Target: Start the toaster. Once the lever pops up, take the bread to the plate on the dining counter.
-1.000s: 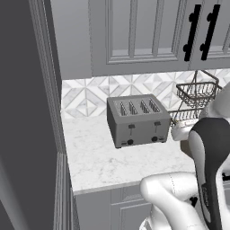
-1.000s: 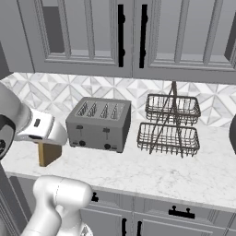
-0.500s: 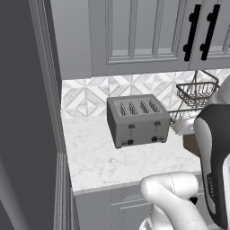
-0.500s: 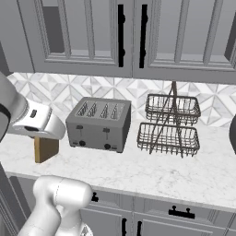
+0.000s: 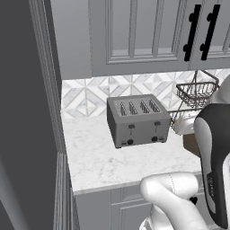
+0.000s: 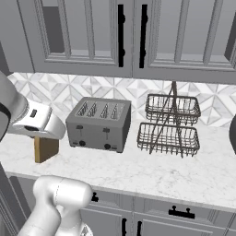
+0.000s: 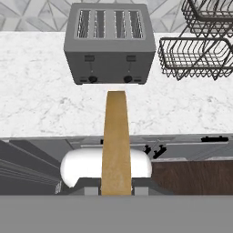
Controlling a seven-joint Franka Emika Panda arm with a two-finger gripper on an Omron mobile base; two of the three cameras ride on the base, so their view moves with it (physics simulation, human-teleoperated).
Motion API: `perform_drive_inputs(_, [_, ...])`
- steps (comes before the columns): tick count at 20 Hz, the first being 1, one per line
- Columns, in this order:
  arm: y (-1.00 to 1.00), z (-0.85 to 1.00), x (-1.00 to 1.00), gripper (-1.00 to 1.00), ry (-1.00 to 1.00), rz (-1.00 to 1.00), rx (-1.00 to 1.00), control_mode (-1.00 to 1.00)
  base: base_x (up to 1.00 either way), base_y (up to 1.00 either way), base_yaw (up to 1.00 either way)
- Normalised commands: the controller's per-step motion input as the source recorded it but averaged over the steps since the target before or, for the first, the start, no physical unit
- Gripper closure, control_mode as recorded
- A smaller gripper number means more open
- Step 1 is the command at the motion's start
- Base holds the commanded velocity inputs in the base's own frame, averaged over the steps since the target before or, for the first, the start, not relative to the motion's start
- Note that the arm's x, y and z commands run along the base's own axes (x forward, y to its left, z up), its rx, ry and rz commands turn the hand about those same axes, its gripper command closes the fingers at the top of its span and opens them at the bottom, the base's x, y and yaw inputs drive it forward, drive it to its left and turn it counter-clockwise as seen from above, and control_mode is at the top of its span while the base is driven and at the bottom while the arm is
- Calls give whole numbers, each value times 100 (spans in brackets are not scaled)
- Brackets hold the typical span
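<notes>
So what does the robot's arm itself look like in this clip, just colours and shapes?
The arm is a chain of glossy white, rounded, bulbous shells. A dark charcoal band runs along one upper link, edged in white. Near the end effector, a white block-shaped link carries a small dark rectangular marking. No loose cables show.

Bare worktop (image 6: 138, 173) is left open in front of the toaster (image 6: 98, 124). Passage to its right is blocked by a wire basket rack (image 6: 169, 125) — overhead room is capped by cabinets (image 6: 133, 37).

Glossy white arm (image 5: 173, 197), dark band on one upper link
</notes>
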Motion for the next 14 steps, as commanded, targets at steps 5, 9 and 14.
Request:
perform_drive_inputs(5, [0, 0, 0, 100, 0, 0, 0, 100, -84, -45, -37])
perform_drive_inputs(9, [0, 0, 0, 100, 0, 0, 0, 100, -57, -51, -72])
perform_drive_inputs(14, [0, 0, 0, 100, 0, 0, 0, 100, -15, -35, -89])
